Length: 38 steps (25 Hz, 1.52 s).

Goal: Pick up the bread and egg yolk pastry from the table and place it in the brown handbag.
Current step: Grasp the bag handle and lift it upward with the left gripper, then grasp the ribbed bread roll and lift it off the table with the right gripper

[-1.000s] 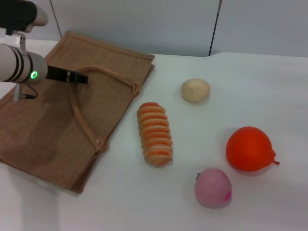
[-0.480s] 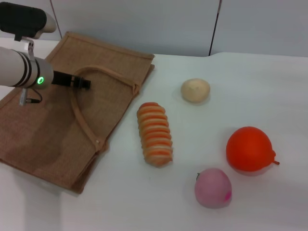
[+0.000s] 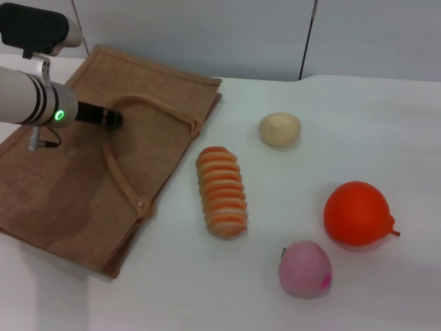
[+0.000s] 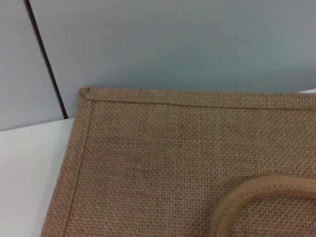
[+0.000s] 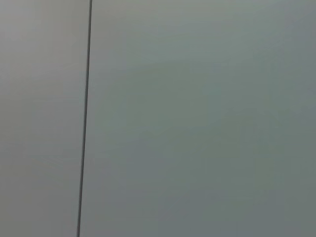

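The brown handbag (image 3: 89, 172) lies flat in the upper left of the head view, where the left gripper (image 3: 110, 117) sits at its loop handle (image 3: 120, 176); whether the jaws are spread or pinched I cannot tell. The bread (image 3: 222, 192), mid-frame, looks soft and light, best gripped across its ribbed middle. The egg yolk pastry (image 3: 280, 129), above it to the right, probably crumbles, so hold gently.

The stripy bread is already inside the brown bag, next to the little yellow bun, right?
Not quite. The head view shows the bread lying on the white table, outside the brown handbag. The egg yolk pastry does sit near it.
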{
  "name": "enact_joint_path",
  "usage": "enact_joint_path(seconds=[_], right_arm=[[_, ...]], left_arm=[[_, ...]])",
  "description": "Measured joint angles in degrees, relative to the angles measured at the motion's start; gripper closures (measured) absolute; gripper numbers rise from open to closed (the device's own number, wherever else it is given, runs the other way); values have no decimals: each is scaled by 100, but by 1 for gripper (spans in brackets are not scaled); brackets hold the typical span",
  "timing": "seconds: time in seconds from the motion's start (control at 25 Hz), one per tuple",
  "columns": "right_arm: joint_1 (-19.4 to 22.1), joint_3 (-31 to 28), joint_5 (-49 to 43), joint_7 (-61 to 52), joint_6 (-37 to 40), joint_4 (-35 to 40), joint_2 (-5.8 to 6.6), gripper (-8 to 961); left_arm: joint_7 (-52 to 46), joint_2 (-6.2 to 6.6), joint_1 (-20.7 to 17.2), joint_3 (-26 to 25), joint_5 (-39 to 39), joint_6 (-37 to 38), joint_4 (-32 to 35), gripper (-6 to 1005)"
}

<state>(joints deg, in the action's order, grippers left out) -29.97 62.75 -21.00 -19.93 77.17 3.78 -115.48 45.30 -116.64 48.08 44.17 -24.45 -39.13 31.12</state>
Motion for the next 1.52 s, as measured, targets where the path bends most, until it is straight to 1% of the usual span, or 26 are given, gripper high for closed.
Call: enact_joint_path(seconds=[0.24, 0.44, 0.6, 0.68, 0.76, 0.84, 0.88, 1.0, 1.08, 1.16, 1.24, 1.32, 1.4, 1.48, 1.52], right_arm=[[9, 0, 0, 1, 0, 0, 0, 108], [15, 0, 0, 4, 0, 0, 0, 109], [19, 2, -5, 4, 0, -2, 0, 109], [19, 20, -23, 0, 1, -6, 0, 109], [17, 57, -46, -15, 0, -7, 0, 109], [10, 96, -62, -34, 0, -8, 0, 110], [6, 129, -70, -49, 3, -9, 0, 110], [-11, 307, -223, -237, 42, -1, 3, 110], [-51, 421, -522, -508, 53, 37, 35, 110], [-95, 466, -1029, -917, 45, 144, 89, 110], [-111, 473, -1626, -1341, 19, 362, 153, 111], [-121, 474, -2335, -1907, -24, 676, 228, 111], [-146, 474, -3014, -2543, -140, 992, 278, 111], [-179, 475, -3738, -3274, -403, 1400, 294, 111], [-189, 475, -4139, -3677, -553, 1637, 281, 111]], left_arm=[[-10, -8, -17, -7, -43, 52, 15, 732], [31, -14, -57, -10, -296, 104, 23, 841], [259, -11, -151, -29, -745, 135, 58, 873], [654, -4, -246, -47, -1276, 106, 68, 881], [1182, 8, -401, -57, -2084, -42, 124, 881], [1643, 21, -587, -72, -2795, -303, 208, 881], [1950, 28, -721, -80, -3284, -543, 287, 881], [2599, 37, -1046, -86, -4328, -1100, 457, 881], [3006, 41, -1251, -87, -4956, -1413, 504, 881], [3435, 43, -1438, -121, -5534, -1681, 509, 881], [3795, 44, -1559, -240, -5928, -1963, 482, 880], [4285, 45, -1628, -567, -6253, -2492, 350, 880], [4600, 45, -1638, -896, -6395, -2903, 203, 880], [4871, 45, -1641, -1264, -6467, -3305, 38, 880], [4921, 45, -1642, -1372, -6474, -3382, -3, 880]])
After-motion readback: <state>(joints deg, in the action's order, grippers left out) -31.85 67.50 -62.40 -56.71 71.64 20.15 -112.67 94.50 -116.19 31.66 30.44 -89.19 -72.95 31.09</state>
